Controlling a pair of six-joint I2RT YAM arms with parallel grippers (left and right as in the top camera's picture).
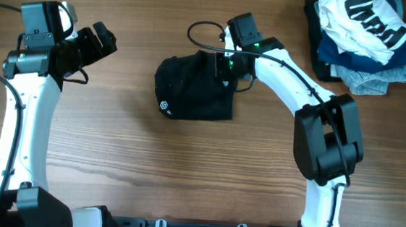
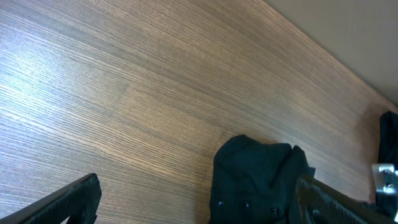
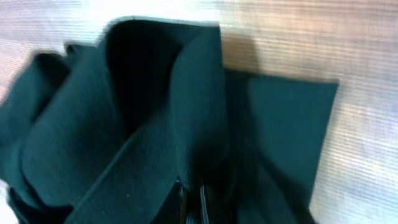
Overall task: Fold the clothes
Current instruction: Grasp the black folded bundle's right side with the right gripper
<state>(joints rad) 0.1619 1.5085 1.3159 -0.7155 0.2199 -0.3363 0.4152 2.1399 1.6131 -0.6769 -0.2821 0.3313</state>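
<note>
Since your right gripper [image 1: 225,64] sits on the T-shirt [image 1: 194,89], reckon everything from there. Its wrist view shows the two fingers drawn almost together with a ridge of black cloth between them, so I read it as pinched on a fold rather than spread. That hold is at the T-shirt's far right corner. From the gripper the cloth runs away toward the left edge and the near edge of the bench [image 1: 112,157]. A rumpled hump lies just left of the fingers, and a flatter layer spreads nearward, ending at the small white logo [image 1: 166,106] on the near left corner. The bundle lies about midway across the bench, a little wider from left to right than it is deep, so its long axis runs roughly parallel to the far edge.

Your left gripper [image 1: 98,40] hangs above bare wood toward the left edge, fingers spread wide with nothing between them, well apart from the T-shirt. The right arm is by far the nearer and has the cloth. Any pull to flatten or fold would, I judge, start from that far right corner, and the left arm would have to travel rightward to reach the free left side.

Mind the pile of other clothes [image 1: 361,39] in the far right corner of the bench, well apart from the T-shirt.
</note>
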